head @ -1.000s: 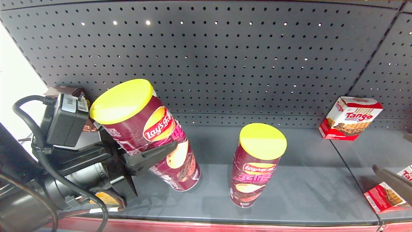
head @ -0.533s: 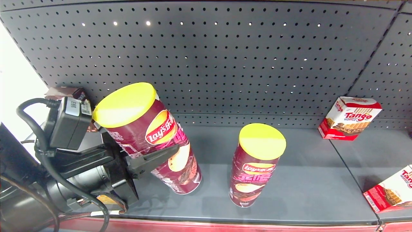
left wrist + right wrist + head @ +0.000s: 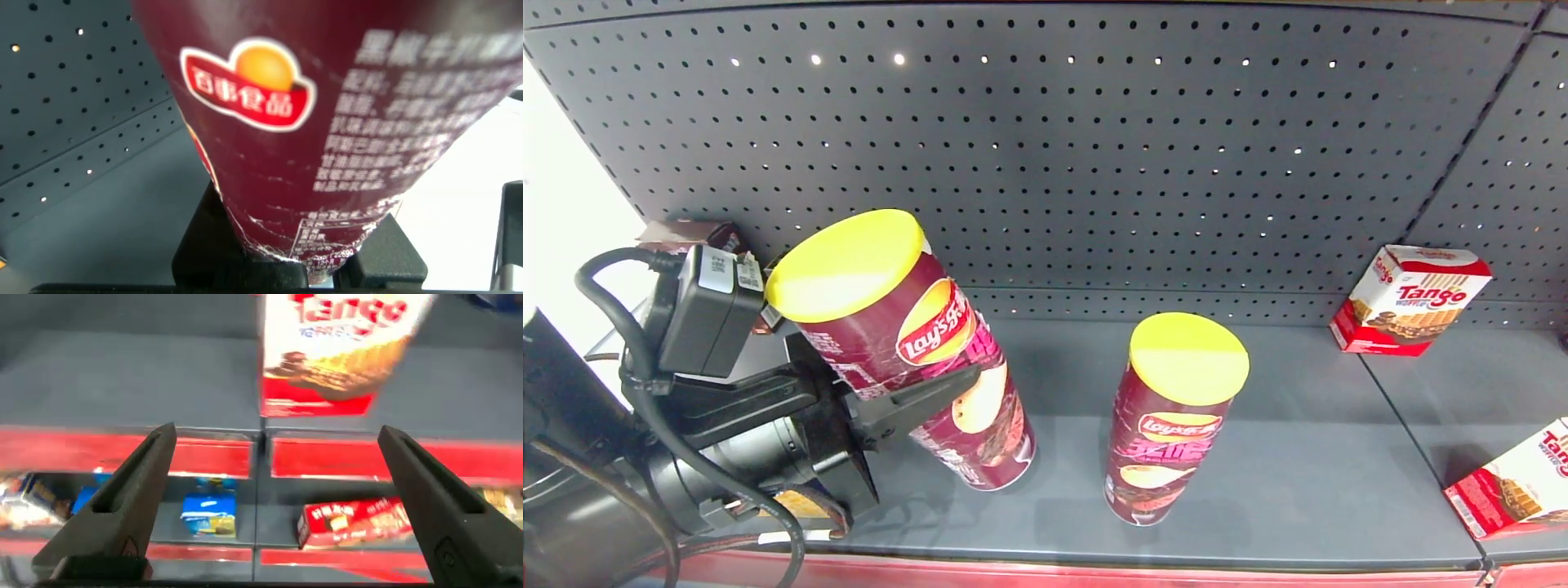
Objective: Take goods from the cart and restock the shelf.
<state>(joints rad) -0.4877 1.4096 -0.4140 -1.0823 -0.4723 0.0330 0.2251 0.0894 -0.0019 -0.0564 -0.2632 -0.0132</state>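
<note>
the left gripper (image 3: 915, 384) was clamped on the tilted chip can (image 3: 923, 327), whose base seemed to touch the shelf (image 3: 1298, 474) beside an upright can (image 3: 1176, 408); it should be stood upright before release. both yellow lids (image 3: 845, 265) were on, contents hidden. the right gripper (image 3: 276, 434) hung spread apart before a wafer box (image 3: 327, 351).

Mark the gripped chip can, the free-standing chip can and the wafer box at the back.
gripped chip can (image 3: 929, 328), head view, side logo.
free-standing chip can (image 3: 1180, 426), head view, side logo.
back wafer box (image 3: 1414, 300), head view, front face.
</note>
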